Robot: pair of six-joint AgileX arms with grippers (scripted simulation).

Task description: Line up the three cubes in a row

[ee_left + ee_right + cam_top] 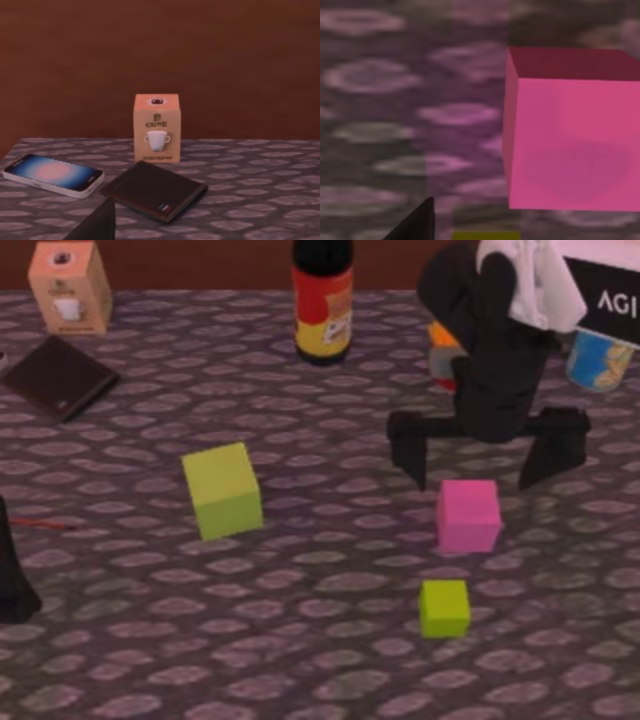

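Pink, the medium cube [467, 515] is set at about four o'clock on the patterned table [320, 670], and the right gripper [487, 455] is held just above its far edge with the fingers spread wide apart and nothing between them, a stance judged to suit either a descent onto the cube or a withdrawal from it. In the right wrist view the same cube [572, 135] is seen close up, resting on the cloth, free of any finger. Toward five o'clock, just beside the pink one, the small yellow-green cube [444, 607] is placed, so these two already lie on one line. The large yellow-green cube [223, 490] is left well apart at roughly nine o'clock, turned slightly, and is judged to be the piece not yet brought into the row. The left gripper [12, 585] is parked at the nine o'clock edge; it is mostly cut off, so its finger state perhaps cannot be told.
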